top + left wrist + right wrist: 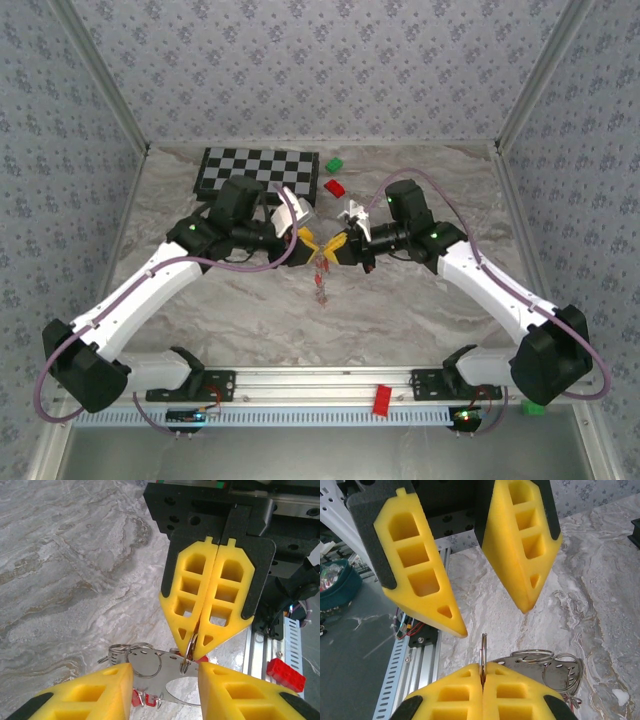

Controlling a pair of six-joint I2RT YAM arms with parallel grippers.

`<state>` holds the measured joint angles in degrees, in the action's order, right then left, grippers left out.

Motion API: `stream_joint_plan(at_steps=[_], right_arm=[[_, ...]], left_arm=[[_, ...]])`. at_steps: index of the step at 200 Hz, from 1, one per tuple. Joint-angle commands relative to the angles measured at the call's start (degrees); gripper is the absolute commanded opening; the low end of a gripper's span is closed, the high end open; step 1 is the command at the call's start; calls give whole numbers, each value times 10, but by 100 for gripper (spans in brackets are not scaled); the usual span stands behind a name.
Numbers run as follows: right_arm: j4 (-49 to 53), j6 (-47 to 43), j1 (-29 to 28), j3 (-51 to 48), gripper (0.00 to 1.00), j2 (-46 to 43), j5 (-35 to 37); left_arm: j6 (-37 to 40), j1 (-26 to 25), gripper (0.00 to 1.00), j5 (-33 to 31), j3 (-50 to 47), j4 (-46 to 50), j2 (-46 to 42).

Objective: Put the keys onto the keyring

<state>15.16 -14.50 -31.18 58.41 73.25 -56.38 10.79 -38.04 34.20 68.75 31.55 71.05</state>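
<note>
Both grippers meet above the middle of the marble table (pixel 420 300). My right gripper (pixel 482 666) is shut on the keyring (pixel 483 647), a thin grey wire ring gripped edge-on. The ring passes through a hole in a flat grey metal plate (pixel 170 672) that carries other wire rings. My left gripper (pixel 165 667) is open, with its fingers short of the plate and nothing gripped. Facing it is the right gripper (pixel 192 642). Small red-headed keys (pixel 136 697) hang under the plate. From above, the keys (pixel 322 280) dangle below the left gripper (pixel 307 238) and the right gripper (pixel 338 247).
A checkerboard (pixel 258 172) lies at the back left. Beside it sit a green block (pixel 333 164) and a red block (pixel 336 187). Another red block (pixel 381 398) rests on the front rail, and a green block (pixel 533 406) is by the right arm's base.
</note>
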Motion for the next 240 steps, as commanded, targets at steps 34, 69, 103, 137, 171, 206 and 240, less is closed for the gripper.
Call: stream_joint_plan(at_steps=[34, 69, 103, 137, 171, 206, 240], right_arm=[[22, -20, -11, 28, 0, 4, -12], [26, -23, -16, 29, 0, 6, -11], [30, -25, -18, 31, 0, 8, -10], [30, -26, -20, 31, 0, 9, -11], [34, -29, -22, 31, 0, 9, -11], [38, -29, -20, 29, 0, 4, 0], [-13, 19, -7, -3, 25, -26, 27]], left_arm=[[17, -10, 38, 9, 22, 13, 14], [15, -11, 36, 17, 26, 12, 21], [13, -13, 30, 24, 29, 13, 27], [15, -16, 30, 28, 30, 17, 32], [17, -18, 8, 29, 31, 19, 34], [17, -18, 0, 19, 29, 14, 32], [-2, -18, 0, 2, 9, -31, 11]])
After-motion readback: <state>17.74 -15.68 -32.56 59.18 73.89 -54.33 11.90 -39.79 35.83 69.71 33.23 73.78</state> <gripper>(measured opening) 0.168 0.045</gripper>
